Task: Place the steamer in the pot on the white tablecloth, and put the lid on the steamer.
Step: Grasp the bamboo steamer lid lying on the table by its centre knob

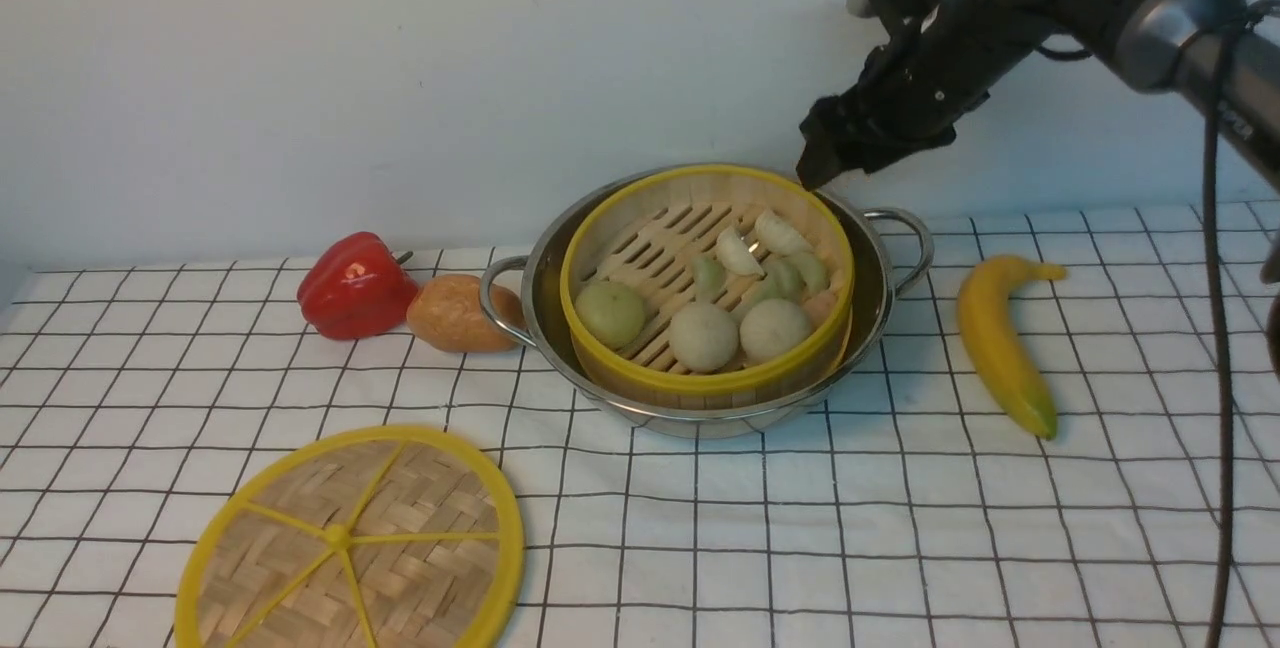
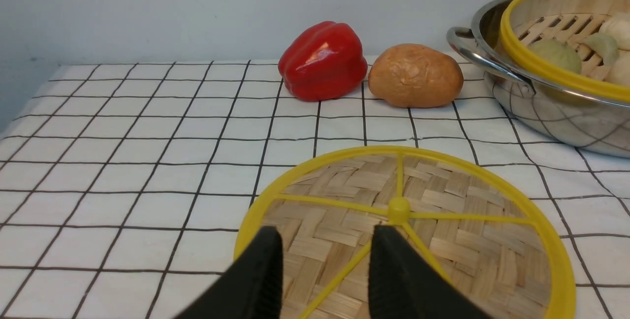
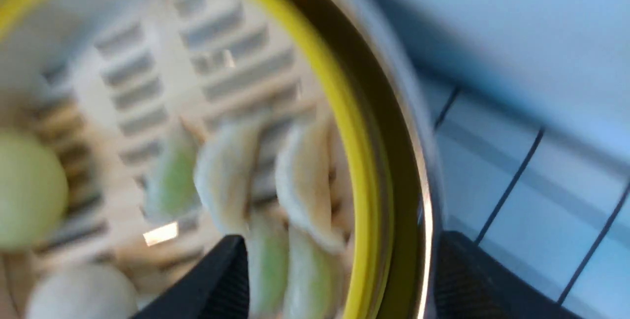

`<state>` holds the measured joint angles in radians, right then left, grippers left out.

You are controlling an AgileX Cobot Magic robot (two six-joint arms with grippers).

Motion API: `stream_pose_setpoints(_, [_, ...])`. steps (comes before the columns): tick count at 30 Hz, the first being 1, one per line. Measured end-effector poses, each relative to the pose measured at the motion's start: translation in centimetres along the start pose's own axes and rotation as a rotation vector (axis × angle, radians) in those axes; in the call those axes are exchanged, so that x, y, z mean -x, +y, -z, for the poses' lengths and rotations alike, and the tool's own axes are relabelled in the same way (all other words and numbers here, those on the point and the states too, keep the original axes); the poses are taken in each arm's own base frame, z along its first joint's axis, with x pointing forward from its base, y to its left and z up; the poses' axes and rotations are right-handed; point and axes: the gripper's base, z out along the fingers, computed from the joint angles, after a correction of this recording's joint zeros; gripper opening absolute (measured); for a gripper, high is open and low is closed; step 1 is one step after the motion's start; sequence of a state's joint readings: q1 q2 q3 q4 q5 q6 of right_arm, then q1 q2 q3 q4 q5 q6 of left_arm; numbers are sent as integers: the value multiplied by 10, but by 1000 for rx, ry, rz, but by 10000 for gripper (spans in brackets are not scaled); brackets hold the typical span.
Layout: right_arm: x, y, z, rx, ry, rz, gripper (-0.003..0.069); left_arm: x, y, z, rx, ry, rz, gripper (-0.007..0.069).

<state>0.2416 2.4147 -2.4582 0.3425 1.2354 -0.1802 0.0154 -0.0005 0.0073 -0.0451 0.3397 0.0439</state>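
Observation:
The steamer (image 1: 660, 248), a yellow-rimmed bamboo basket with toy buns and dumplings, sits inside the shiny pot (image 1: 872, 313) on the white tablecloth (image 1: 900, 528). My right gripper (image 1: 815, 170) hangs open just above the steamer's far right rim. In the blurred right wrist view the right gripper (image 3: 344, 274) has its fingers wide apart, one on either side of the yellow rim (image 3: 344, 112) and the pot's edge (image 3: 411, 137), touching neither. The lid (image 1: 350, 538) lies flat on the cloth at the front left. My left gripper (image 2: 325, 260) hovers in front of the lid (image 2: 467, 240), fingers apart, holding nothing.
A red pepper (image 1: 355, 286) and a brown potato-like toy (image 1: 455, 313) lie left of the pot, close to its handle. A banana (image 1: 1000, 343) lies right of the pot. A pale wall stands right behind the pot.

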Motion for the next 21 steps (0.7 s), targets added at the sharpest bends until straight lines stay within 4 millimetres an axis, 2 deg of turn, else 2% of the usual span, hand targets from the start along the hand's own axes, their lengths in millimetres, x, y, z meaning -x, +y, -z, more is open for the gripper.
stream_pose_setpoints(1, [11,4,16,-6,-63,6,455,0,0,0,0,0,0,243])
stream_pose_setpoints(2, [13,4,18,-7,-72,6,452,0,0,0,0,0,0,243])
stream_pose_setpoints(4, [31,13,54,-17,-191,-6,408,0,0,0,0,0,0,243])
stream_pose_setpoints(7, [44,22,90,-28,-300,-47,316,0,0,0,0,0,-1,243])
stream_pose_setpoints(8, [44,23,93,-28,-308,-44,316,0,0,0,0,0,-1,243])
stream_pose_setpoints(9, [50,28,112,-26,-367,-67,244,0,0,0,0,0,0,243])
stream_pose_setpoints(10, [52,31,123,-22,-399,-78,190,0,0,0,0,0,0,243])
stream_pose_setpoints(11, [52,31,125,-22,-405,-82,168,0,0,0,0,0,0,243])
stream_pose_setpoints(13, [56,36,143,-17,-457,-83,72,0,0,0,0,0,0,243])
stream_pose_setpoints(14, [58,42,163,-12,-507,-78,2,0,0,0,0,0,0,243])
stream_pose_setpoints(16, [58,48,183,-8,-554,-66,-11,0,0,0,0,0,0,243])
stream_pose_setpoints(17, [58,55,204,-5,-597,-49,-13,0,0,0,0,0,0,243])
stream_pose_setpoints(18, [58,55,207,-4,-602,-48,-13,0,0,0,0,0,0,243])
stream_pose_setpoints(19, [56,62,228,0,-644,-29,-13,0,0,0,0,0,0,243])
stream_pose_setpoints(21, [53,70,252,8,-689,-12,-13,0,0,0,0,0,0,243])
